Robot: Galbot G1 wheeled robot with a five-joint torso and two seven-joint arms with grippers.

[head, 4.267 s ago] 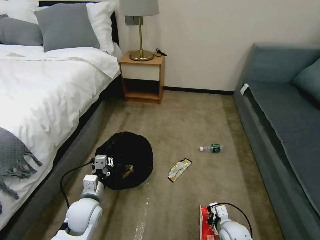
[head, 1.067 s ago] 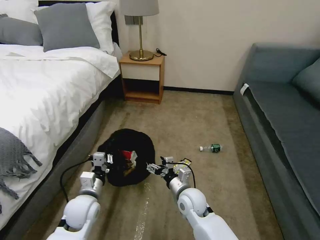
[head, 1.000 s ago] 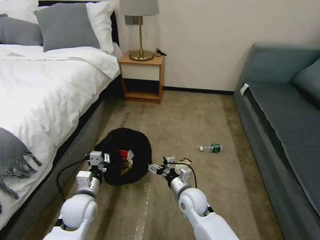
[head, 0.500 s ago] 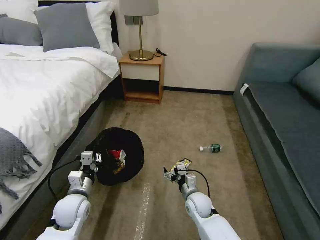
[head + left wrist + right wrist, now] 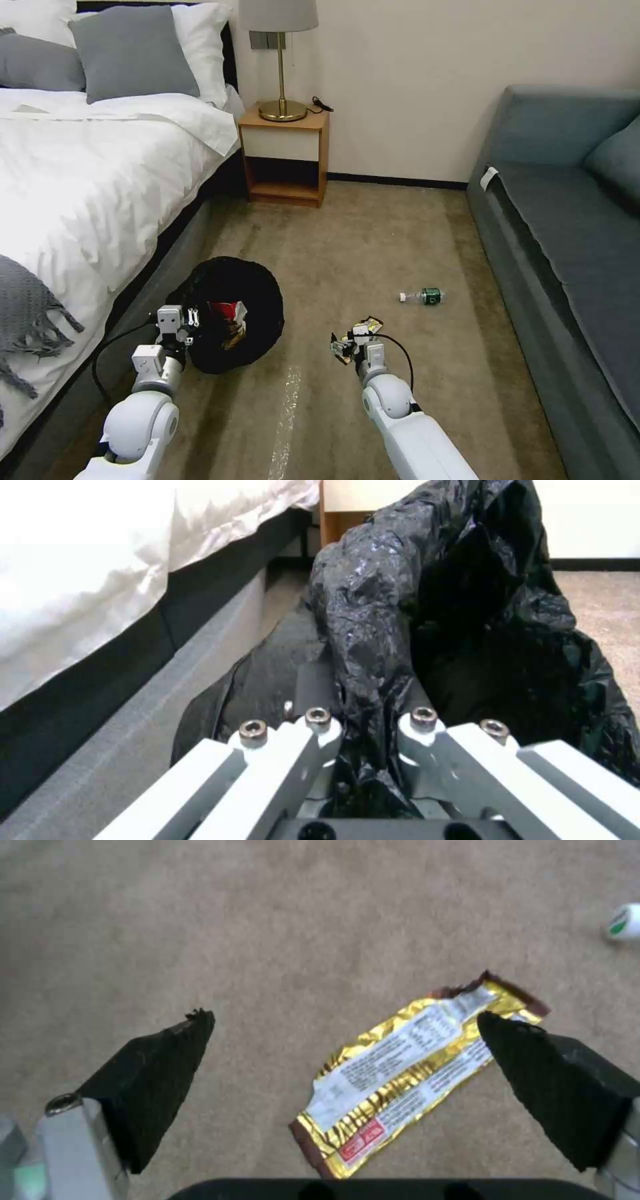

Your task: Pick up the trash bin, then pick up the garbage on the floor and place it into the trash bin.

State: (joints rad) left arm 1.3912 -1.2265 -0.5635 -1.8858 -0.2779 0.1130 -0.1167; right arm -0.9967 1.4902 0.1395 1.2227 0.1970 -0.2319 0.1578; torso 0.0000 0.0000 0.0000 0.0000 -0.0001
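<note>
Left gripper (image 5: 179,319): pinched on the black liner at the rim of the trash bin (image 5: 230,313), holding the bin beside the bed (image 5: 100,193).
Trash bin contents: a red-and-white packet (image 5: 228,311) lay inside the black bag.
Right gripper (image 5: 347,1060): spread wide, poised directly above the snack wrapper (image 5: 407,1065); no contact visible.
Snack wrapper: gold-yellow, printed panel up, flat on the floor (image 5: 373,253), between the two black fingertips (image 5: 160,1065) in the right wrist view.
Bottle (image 5: 423,296): clear, green label, white cap, on its side on the carpet, well apart from the wrapper, toward the sofa (image 5: 567,220).
</note>
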